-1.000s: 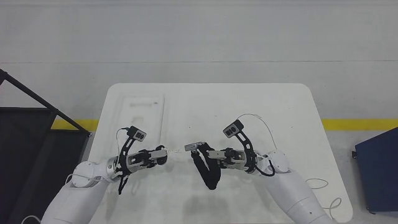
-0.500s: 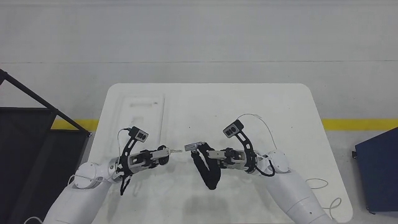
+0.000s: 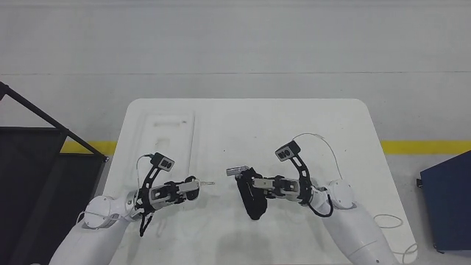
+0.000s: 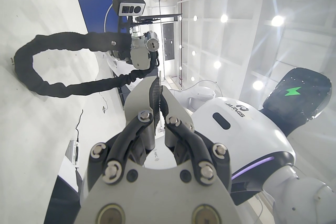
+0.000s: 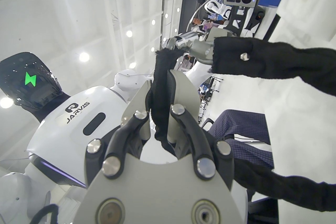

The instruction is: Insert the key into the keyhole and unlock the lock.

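The arms have been drawn apart: the thin silver metal key (image 3: 209,184), pinched by the left gripper (image 3: 196,186), is held apart from the silver, black-sleeved cable lock (image 3: 235,170), which is clamped by its sleeve in the right gripper (image 3: 247,180).

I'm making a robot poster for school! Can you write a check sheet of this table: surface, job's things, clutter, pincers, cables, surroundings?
Surface: white table, flat white tray on the robot's left side.
Job's things: key and lock held apart, keyhole facing the key; the lock's black sleeved loop hangs down.
Clutter: nothing seen.
Pincers: left pincer shut on the key; right pincer shut on the loop.
Cables: white cable over the right arm; a second cable near the table's right edge.
Surroundings: grey floor, yellow line.
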